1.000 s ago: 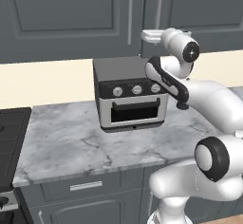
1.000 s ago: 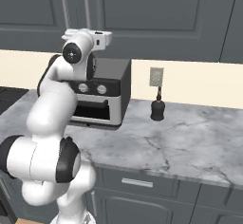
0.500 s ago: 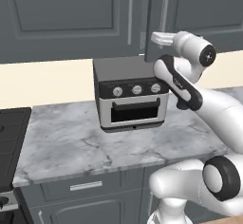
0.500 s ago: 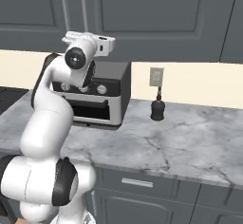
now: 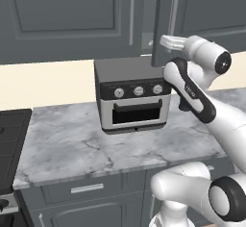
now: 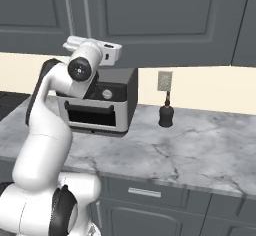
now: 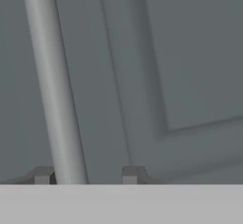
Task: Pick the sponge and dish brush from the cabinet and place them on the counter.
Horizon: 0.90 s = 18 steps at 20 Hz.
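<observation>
Dark grey cabinet (image 5: 72,14) is filling the top of both base views, and I'm seeing its right door (image 5: 202,14) swinging out a bit, a sliver of grey interior showing in the gap. Gripper (image 7: 85,175) is sitting up at that door's slim metal handle (image 7: 52,85). In hand view the handle bar is running between the two fingertips (image 7: 42,175), hard against the left one, w/ a gap to the right one, so jaws are standing apart around it, not clamping. Sponge and dish brush: can't tell where they are, cabinet interior is mostly hidden. Marbled counter (image 5: 72,149) is lying below w/ a toaster oven (image 5: 132,96) on it and a small black bottle (image 6: 166,114) by the wall outlet (image 6: 164,80).
</observation>
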Available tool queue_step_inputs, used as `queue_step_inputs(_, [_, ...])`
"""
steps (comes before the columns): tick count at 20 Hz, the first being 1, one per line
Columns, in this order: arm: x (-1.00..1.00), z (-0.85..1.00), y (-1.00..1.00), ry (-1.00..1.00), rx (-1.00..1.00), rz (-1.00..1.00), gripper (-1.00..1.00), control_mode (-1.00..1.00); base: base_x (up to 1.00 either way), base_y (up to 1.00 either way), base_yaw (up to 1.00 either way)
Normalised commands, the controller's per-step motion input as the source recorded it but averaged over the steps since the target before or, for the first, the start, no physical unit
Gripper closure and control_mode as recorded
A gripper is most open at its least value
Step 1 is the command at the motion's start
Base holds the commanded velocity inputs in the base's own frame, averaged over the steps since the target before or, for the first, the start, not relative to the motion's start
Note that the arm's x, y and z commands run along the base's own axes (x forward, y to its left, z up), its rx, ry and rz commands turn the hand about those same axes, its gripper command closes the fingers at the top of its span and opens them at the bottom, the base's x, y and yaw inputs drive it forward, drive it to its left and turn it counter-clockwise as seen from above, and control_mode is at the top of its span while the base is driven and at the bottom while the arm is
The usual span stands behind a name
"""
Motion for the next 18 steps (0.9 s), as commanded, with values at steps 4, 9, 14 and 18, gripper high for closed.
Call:
queue_step_inputs(4, [-0.56, 0.42, -0.51, 0.01, 0.01, 0.01, 1.00, -1.00, 0.00, 0.00, 0.00])
queue_step_inputs(9, [-0.57, 0.45, -0.53, 0.00, 0.00, 0.02, 1.00, -1.00, 0.00, 0.00, 0.00])
queue_step_inputs(14, [-0.62, 0.44, -0.57, 0.00, 0.00, 0.01, 1.00, -1.00, 0.00, 0.00, 0.00])
queue_step_inputs(18, [-0.63, 0.40, -0.61, 0.00, 0.01, 0.01, 1.00, -1.00, 0.00, 0.00, 0.00])
